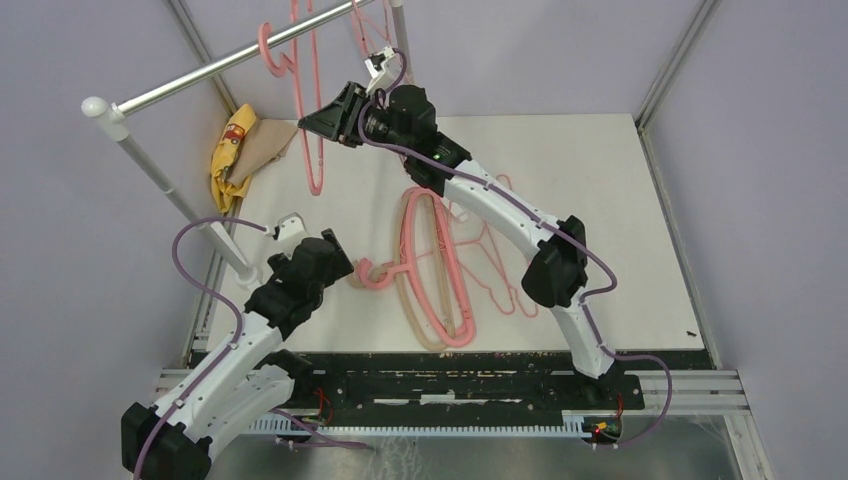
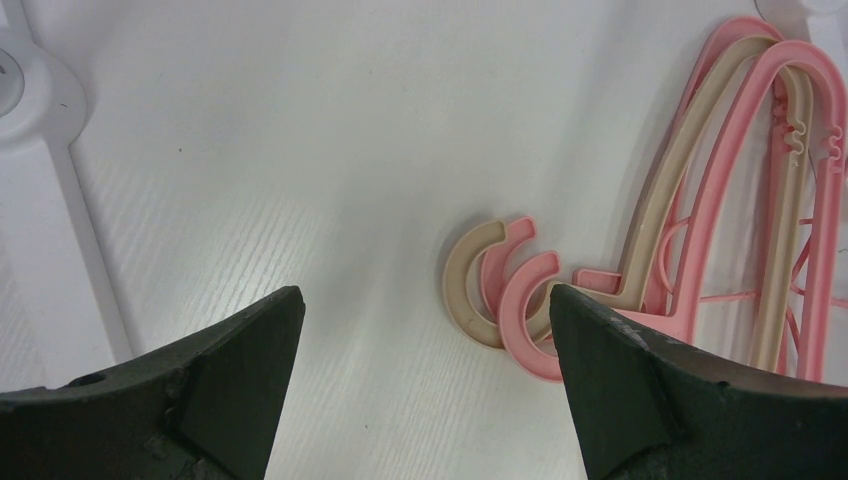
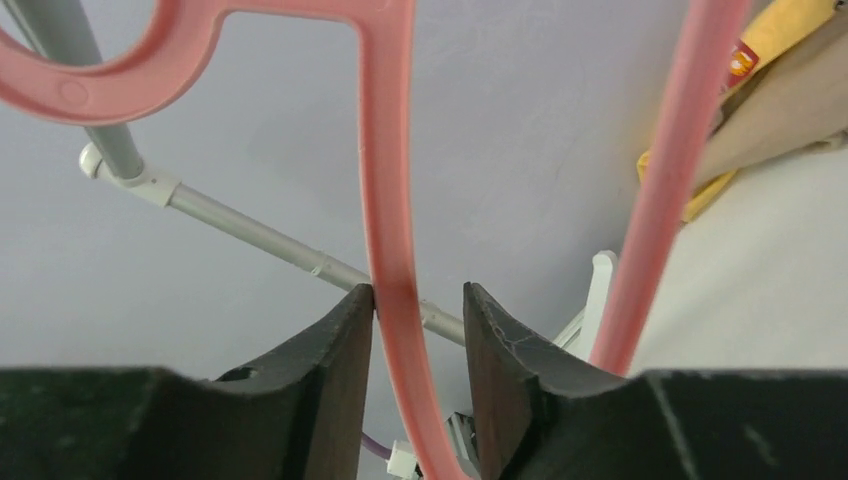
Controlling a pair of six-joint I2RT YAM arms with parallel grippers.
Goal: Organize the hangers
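Observation:
A thick pink plastic hanger [image 1: 312, 150] hangs by its hook from the silver rail [image 1: 220, 68]. My right gripper [image 1: 320, 122] is at it, jaws a little apart around one arm of the hanger [image 3: 388, 180]. The arm touches the left finger and there is a gap to the right one; the gripper [image 3: 418, 295] is open. Thin pink wire hangers [image 1: 358, 30] hang farther along the rail. On the table lies a pile of pink and beige plastic hangers [image 1: 440, 270] over thin wire ones [image 1: 495, 265]. My left gripper [image 1: 338, 252] is open and empty, just left of their hooks [image 2: 525, 320].
A yellow and tan cloth [image 1: 235, 150] lies at the back left under the rail, and shows in the right wrist view [image 3: 790, 70]. The rail's white post [image 1: 160, 180] and foot [image 2: 30, 110] stand left of my left gripper. Frame walls enclose the table.

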